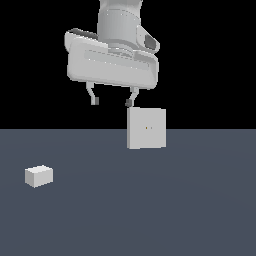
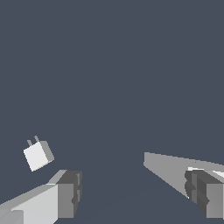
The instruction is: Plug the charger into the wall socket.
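Observation:
The charger [image 1: 38, 176] is a small white block lying on the grey floor at the exterior view's left. In the wrist view the charger [image 2: 38, 154] shows two short prongs on one end. The wall socket [image 1: 146, 128] is an upright white square plate with two tiny dark holes at its centre. In the wrist view the wall socket [image 2: 175, 169] appears as a broad grey wedge, partly behind the right finger. My gripper [image 1: 111, 102] hangs open and empty high above the floor, just beside the socket's upper corner and far from the charger. In the wrist view the gripper [image 2: 135, 194] holds nothing between its fingertips.
A flat dark grey floor [image 1: 150, 210] spreads under everything, with black background beyond its far edge. Nothing else stands on it.

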Controlling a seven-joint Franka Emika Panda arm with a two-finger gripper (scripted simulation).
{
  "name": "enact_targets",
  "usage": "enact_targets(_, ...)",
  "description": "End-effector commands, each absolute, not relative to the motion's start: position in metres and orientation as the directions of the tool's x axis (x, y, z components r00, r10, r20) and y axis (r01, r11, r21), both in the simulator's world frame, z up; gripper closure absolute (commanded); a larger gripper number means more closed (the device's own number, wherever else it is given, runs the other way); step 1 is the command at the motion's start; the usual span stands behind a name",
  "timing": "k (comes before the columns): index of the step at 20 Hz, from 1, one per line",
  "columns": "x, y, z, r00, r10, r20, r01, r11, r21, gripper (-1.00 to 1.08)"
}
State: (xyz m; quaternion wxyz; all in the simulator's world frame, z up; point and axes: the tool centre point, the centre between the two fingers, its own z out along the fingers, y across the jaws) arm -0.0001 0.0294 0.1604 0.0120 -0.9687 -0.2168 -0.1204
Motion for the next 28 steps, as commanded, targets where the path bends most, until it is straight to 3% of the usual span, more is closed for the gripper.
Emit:
enact_targets(1,-0.022,0.116,0.106,0.792,0.568,0.222,0.587,-0.809,-0.024,-0.92)
enact_targets(16,-0.055,0.159,0.070,0.567,0.758,0.323,0.802,-0.597,-0.005,-0.92)
enact_targets(28,-0.062,0.165,0.063,0.522,0.784,0.336,0.832,-0.555,0.002,-0.92)
